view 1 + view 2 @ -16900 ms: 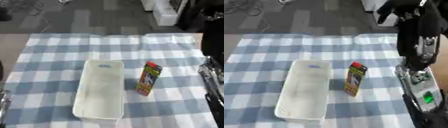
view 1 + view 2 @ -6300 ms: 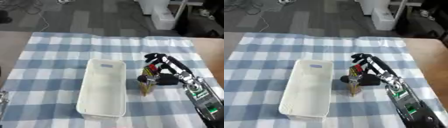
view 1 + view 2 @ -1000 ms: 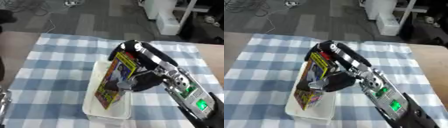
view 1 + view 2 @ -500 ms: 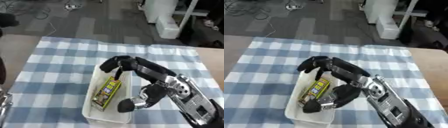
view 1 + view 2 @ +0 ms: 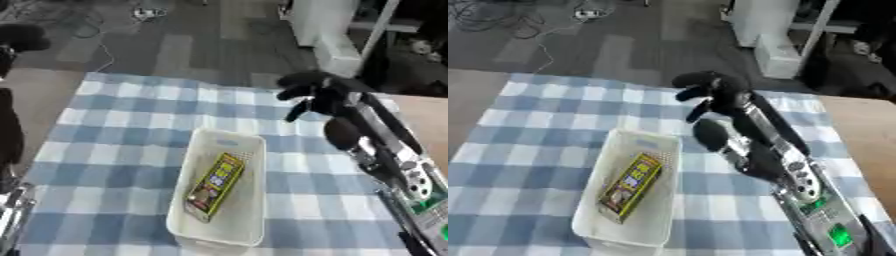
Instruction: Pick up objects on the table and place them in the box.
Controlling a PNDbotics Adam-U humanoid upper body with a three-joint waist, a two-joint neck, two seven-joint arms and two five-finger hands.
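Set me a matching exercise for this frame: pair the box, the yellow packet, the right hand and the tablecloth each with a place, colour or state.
Things:
1. box
2. yellow packet
3. right hand
4. tablecloth

Descriptions:
A. blue and white checks
B. raised beyond the box, holding nothing
C. white, long, open at the top
D. lying inside the box

Pairs: 1-C, 2-D, 3-B, 4-A

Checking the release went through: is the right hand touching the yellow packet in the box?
Apart. In the left eye view the right hand hangs beyond the white box's far end, checked cloth between it and the yellow packet inside.
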